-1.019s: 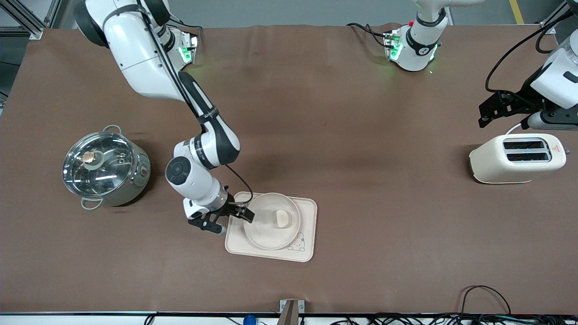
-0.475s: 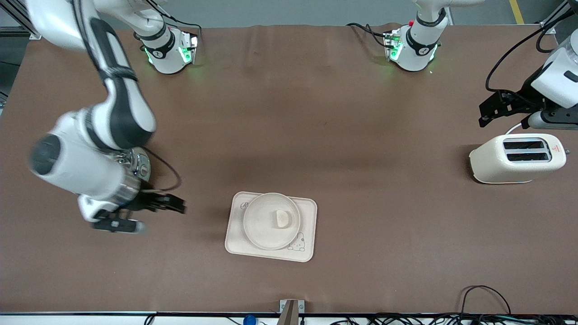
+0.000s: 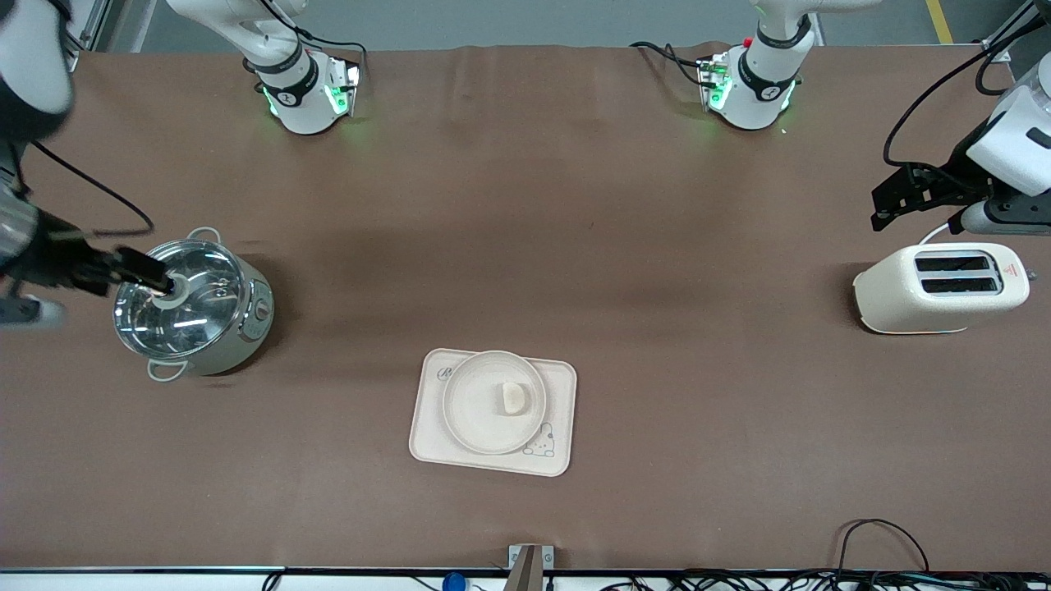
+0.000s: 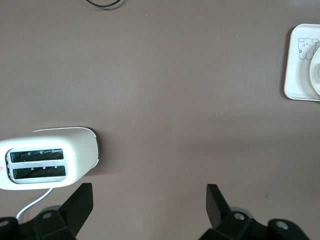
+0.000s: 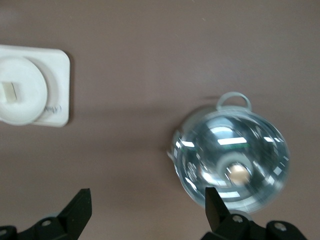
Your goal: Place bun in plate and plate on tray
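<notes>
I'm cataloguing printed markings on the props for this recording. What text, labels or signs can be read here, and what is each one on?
Small script lettering on the tray, at the corner by the plate; too blurred to read.
Red triangular warning sign on top of the toaster; its symbol is too small to read.
Rabbit drawing on the tray: a picture, no words.
Pot: no readable text.

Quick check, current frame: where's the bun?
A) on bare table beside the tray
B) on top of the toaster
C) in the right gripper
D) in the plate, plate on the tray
D: the bun lies in the plate, which sits on the tray; the right gripper is open over the lidded pot, holding nothing.
</notes>
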Robot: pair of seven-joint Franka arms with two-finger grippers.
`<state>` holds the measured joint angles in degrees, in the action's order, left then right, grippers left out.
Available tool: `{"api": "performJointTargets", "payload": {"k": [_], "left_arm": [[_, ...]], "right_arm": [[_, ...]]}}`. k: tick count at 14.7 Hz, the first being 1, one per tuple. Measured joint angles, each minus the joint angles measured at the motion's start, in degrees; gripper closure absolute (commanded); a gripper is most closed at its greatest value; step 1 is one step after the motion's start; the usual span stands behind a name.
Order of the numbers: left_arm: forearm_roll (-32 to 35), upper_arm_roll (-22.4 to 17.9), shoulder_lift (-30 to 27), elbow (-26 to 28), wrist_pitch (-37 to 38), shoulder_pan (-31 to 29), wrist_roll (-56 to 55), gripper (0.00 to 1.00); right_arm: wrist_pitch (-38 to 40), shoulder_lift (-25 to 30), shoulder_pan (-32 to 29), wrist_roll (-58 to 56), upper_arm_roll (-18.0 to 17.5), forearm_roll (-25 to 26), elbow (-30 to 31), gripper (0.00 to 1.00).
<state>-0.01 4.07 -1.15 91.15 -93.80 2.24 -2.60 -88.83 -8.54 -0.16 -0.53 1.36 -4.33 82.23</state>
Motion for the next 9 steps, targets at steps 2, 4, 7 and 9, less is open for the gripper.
{"api": "performJointTargets", "payload": {"k": [2, 4, 7, 9], "left_arm": [[0.00, 0.00, 0.01, -0.01, 0.02, 0.00, 0.00, 0.00], [0.00, 0.00, 0.01, -0.02, 0.03, 0.00, 0.00, 0.00], [0.00, 0.00, 0.01, -0.03, 0.04, 0.00, 0.00, 0.00], [0.00, 0.00, 0.01, -0.03, 0.05, 0.00, 0.00, 0.00]], "right_arm": [[5.08, 5.24, -1.14, -0.38, 0.01, 0.78, 1.63, 0.00], [7.95, 10.12, -1.52, -0.39, 0.01, 1.46, 3.78, 0.00], [8.82, 13.51, -1.59, -0.45, 1.14, 2.01, 5.61, 0.00], [8.82, 13.74, -0.88, -1.93, 3.21, 2.02, 6.06, 0.00]]}}
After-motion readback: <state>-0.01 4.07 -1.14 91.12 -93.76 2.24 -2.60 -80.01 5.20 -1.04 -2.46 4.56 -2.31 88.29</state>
